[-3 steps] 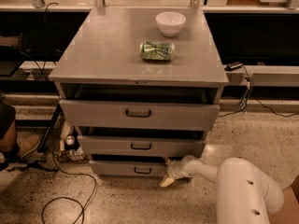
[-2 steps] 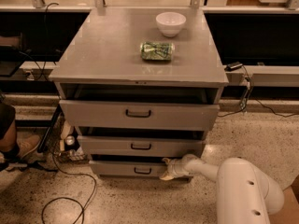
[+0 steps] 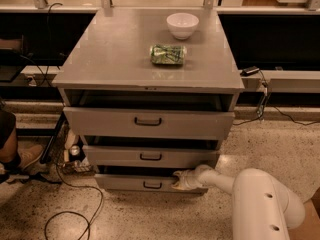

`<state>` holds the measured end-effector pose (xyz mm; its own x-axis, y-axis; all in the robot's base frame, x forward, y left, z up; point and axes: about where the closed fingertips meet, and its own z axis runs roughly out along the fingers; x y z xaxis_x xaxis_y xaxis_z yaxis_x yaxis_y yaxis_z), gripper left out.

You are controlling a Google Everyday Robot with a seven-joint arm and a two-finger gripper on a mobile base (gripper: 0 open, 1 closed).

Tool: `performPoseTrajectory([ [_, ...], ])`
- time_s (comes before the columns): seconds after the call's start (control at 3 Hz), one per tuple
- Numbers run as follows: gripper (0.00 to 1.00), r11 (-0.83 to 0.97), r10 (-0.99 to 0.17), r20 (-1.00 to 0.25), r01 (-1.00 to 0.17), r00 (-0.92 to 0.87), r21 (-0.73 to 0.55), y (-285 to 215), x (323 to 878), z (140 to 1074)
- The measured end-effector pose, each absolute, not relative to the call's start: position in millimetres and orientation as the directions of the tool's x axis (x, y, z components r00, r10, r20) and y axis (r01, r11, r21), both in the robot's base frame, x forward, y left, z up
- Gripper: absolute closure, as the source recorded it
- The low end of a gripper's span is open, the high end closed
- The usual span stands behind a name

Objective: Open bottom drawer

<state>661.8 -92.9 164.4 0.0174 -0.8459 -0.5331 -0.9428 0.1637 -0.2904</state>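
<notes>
Claw: one claw (image 3: 181,180) sat at the top edge of the bottom drawer (image 3: 130,184), right of its dark handle (image 3: 152,185); nearly closed
Arm: one white arm (image 3: 265,204) reached in from the lower right
Drawers: three, grey, each slightly pulled out; the bottom drawer lay lowest, under the middle drawer (image 3: 115,156) and top drawer (image 3: 100,121)
Change: a second earlier the claw was wide open against that front; it had nearly closed in place, the drawer about where it was
Tabletop: the grey tabletop (image 3: 115,49) carried one white bowl (image 3: 182,25) and one green can (image 3: 168,54) on its side, apart
Room: speckled floor (image 3: 280,144), a looping black cable (image 3: 70,219), a person's shoe (image 3: 30,156) at left
</notes>
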Motion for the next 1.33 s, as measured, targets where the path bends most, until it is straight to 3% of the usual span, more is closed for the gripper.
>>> performPoseTrajectory([
  [0.33,1.00,0.164,-0.846,-0.533,-0.943,0.017,-0.290,-93,662,168],
  [1.33,1.00,0.188,-0.861,-0.508,-0.939,-0.015,-0.290,-114,624,170],
])
